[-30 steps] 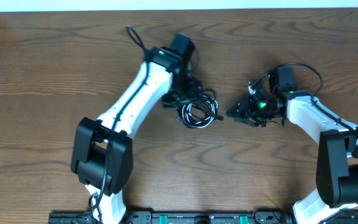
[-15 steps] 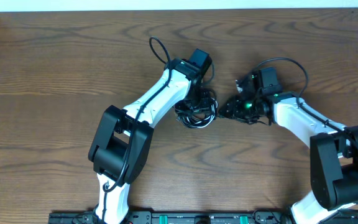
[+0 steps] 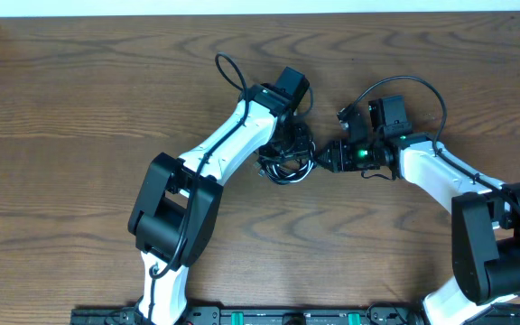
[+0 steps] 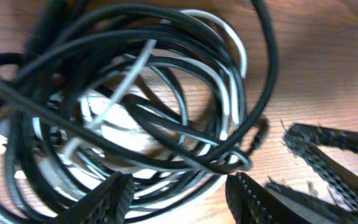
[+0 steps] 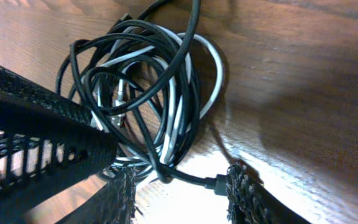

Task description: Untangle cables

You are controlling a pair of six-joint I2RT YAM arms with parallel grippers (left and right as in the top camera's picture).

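Observation:
The cables (image 3: 287,161) lie in one tangled coil of thin black cords and one white cord at the table's middle. My left gripper (image 3: 289,143) is right above the coil's far side, open, its jaws (image 4: 179,196) straddling the loops (image 4: 129,106). My right gripper (image 3: 325,162) is at the coil's right edge, open. In the right wrist view its jaws (image 5: 182,196) flank a black cord with a small plug end (image 5: 219,184), and the coil (image 5: 148,93) lies just beyond. The right gripper's mesh fingers (image 4: 328,155) show at the right of the left wrist view.
The wooden table (image 3: 79,108) extends all round the coil. A white wall strip (image 3: 242,7) borders the far edge. The arms' thick black wires loop above each wrist (image 3: 228,68) (image 3: 413,86). A black rail (image 3: 260,316) runs along the near edge.
My left arm swung right and settled over the coil. My right gripper moved left up to the coil's right edge. The coil has shifted slightly.

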